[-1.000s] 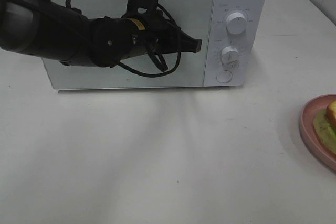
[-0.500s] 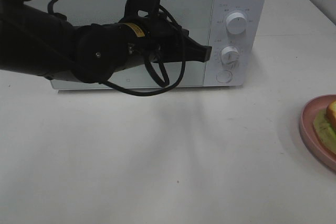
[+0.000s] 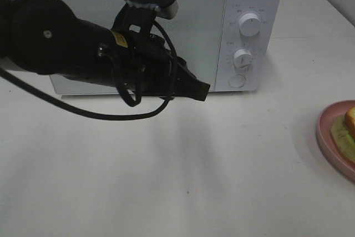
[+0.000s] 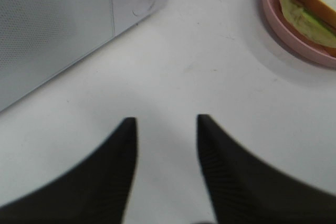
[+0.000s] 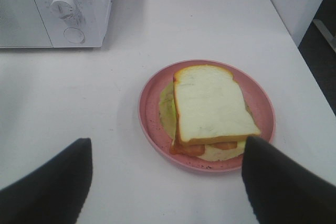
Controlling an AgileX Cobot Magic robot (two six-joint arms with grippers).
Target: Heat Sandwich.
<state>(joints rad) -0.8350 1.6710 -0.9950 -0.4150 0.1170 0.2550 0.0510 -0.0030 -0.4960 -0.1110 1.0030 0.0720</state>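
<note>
Left arm's black tool (image 3: 201, 90) is low in front of the white microwave (image 3: 249, 4), tip by the door's lower right corner, just left of the round button (image 3: 237, 81); can't tell if touching. Door shut. Cable (image 3: 111, 116) loops under the arm. Pink plate (image 3: 327, 137) w/ sandwich (image 3: 346, 129) sits at the tabletop (image 3: 166, 181) right edge, cut off by frame.

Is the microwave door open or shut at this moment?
Shut. The microwave door sits flush with the control panel, with no gap showing. The sandwich is on its plate.
</note>
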